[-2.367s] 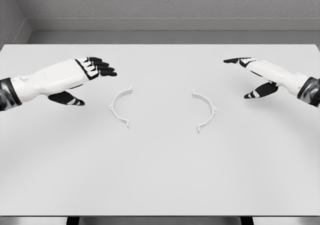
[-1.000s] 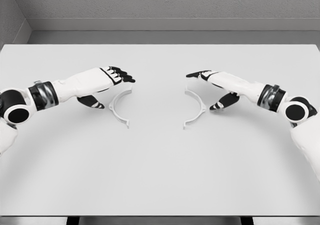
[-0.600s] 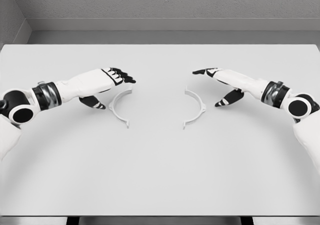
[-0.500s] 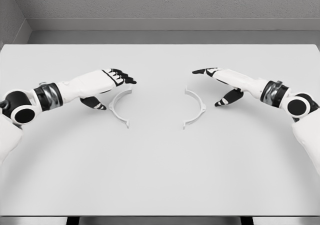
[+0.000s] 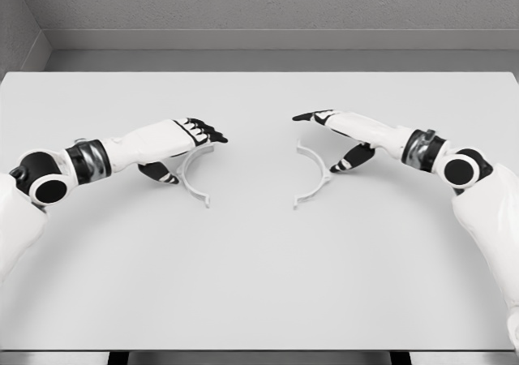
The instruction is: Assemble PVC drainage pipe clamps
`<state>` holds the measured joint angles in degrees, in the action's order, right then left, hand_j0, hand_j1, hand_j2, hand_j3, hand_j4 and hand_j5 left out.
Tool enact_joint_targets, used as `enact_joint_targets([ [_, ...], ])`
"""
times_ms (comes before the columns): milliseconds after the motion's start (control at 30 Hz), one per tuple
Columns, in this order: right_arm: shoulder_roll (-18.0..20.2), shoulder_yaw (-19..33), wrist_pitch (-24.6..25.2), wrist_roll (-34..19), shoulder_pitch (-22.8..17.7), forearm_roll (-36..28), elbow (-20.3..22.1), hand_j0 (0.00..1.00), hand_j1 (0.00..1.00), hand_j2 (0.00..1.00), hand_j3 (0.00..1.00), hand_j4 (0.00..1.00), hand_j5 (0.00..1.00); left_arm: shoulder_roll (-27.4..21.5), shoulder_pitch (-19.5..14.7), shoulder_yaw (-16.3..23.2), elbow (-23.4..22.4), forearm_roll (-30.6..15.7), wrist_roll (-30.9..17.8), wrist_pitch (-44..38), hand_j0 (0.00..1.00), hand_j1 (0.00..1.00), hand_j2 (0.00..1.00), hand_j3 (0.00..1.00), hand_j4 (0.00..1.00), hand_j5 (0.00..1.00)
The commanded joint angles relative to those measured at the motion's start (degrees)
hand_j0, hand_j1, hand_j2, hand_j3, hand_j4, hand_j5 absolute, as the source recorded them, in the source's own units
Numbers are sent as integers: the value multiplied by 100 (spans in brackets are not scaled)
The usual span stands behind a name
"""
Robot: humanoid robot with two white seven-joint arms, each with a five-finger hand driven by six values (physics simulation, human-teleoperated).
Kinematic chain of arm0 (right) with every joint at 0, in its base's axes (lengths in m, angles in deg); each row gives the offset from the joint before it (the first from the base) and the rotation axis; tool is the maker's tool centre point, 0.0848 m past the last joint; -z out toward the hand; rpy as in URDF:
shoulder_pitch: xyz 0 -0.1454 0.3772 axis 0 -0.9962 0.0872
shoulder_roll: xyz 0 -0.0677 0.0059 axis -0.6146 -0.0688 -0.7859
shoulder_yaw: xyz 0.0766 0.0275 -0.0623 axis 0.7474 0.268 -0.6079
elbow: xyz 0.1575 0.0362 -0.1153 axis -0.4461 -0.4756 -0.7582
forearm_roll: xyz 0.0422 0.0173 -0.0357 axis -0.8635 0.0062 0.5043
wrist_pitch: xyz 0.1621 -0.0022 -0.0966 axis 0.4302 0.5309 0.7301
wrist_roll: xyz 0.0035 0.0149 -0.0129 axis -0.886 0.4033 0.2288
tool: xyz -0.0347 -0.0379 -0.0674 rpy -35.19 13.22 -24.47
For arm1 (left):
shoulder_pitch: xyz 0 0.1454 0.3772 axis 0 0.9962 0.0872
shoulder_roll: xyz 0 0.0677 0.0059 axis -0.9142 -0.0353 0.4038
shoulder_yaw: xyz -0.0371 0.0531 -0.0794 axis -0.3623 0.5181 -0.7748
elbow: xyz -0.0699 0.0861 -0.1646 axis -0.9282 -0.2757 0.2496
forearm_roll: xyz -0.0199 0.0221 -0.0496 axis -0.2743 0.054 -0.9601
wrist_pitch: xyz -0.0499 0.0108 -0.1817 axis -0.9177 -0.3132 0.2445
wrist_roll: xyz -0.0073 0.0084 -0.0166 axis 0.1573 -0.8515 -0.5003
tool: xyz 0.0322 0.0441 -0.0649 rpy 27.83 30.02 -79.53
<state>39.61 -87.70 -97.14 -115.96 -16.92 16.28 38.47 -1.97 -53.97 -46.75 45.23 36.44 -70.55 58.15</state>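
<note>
Left arm comes in from the lower left edge, forearm lying low across the table (image 5: 259, 300). Left hand (image 5: 185, 134) sits palm-down over the left clamp half (image 5: 193, 176), fingers (image 5: 212, 133) stretched out flat and close together, pointing right. Thumb (image 5: 159, 173) hangs below the palm, just left of the arc. Nothing gripped. Can't tell whether the fingers touch the arc's top end or hover just above it.

Left clamp half: thin white half-ring lying flat on the table, left of centre, open side facing right. Top end is tucked under the fingertips, bottom end free with its small tab showing.

Right clamp half (image 5: 313, 174): matching white half-ring, flat on the table, right of centre, open side facing left. The two halves face each other with a clear gap, not joined.

Right hand (image 5: 345, 130) is above and just right of that arc, palm-down, fingers extended and pointing left, fingertips past the arc's top end. Its thumb (image 5: 350, 159) drops down close beside the arc's outer curve; contact unclear. Holding nothing. Right arm runs off to the right edge.
</note>
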Motion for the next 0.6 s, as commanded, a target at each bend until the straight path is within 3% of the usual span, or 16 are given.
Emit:
enact_joint_targets([
  [0,-73,-2,14,2,0,-35,9,100,100,100,100,100,100,58,0,-1,0,0,3,-12,100,100,100,100,100,100],
  [567,-355,-54,14,2,88,79,9,100,100,100,100,100,100,498,-105,52,0,255,3,-12,100,100,100,100,100,100],
])
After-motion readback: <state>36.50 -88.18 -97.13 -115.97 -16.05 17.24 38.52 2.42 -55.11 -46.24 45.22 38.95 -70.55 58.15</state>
